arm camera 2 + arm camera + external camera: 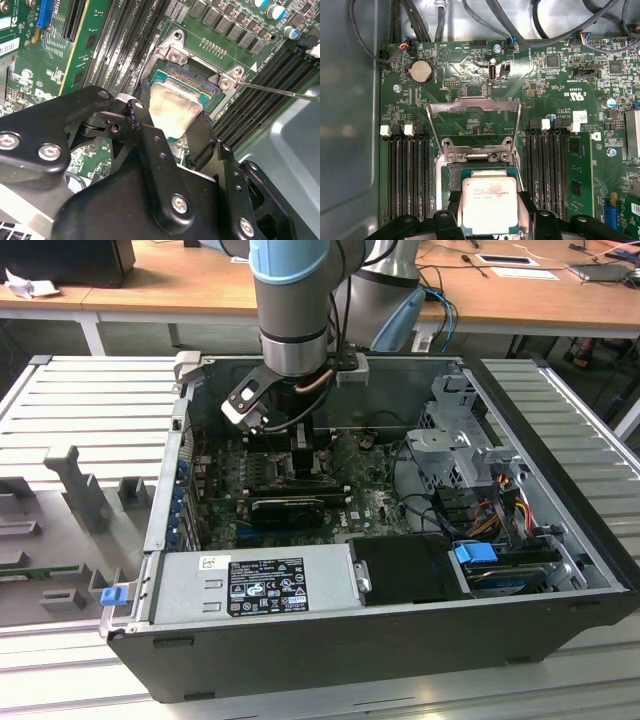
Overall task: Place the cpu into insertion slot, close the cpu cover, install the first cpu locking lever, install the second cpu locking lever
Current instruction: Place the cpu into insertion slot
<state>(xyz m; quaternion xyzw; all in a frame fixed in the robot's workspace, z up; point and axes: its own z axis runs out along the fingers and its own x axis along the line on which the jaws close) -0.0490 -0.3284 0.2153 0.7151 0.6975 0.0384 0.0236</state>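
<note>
The cpu, a pale silvery square chip, is held between the two black fingers of my gripper, which is shut on it. It sits low over the insertion slot, whose dark contact field and silver rim show past the chip's far edge; whether it is fully seated I cannot tell. The cpu cover, a silver frame with a square window, stands swung open beyond the slot. A thin metal lever rod sticks out beside the socket. In the exterior view the gripper reaches down into the open computer case.
Black memory slots flank the socket on both sides. A long black card, the power supply, a drive cage and loose cables crowd the case. A grey fixture tray lies at the exterior view's left.
</note>
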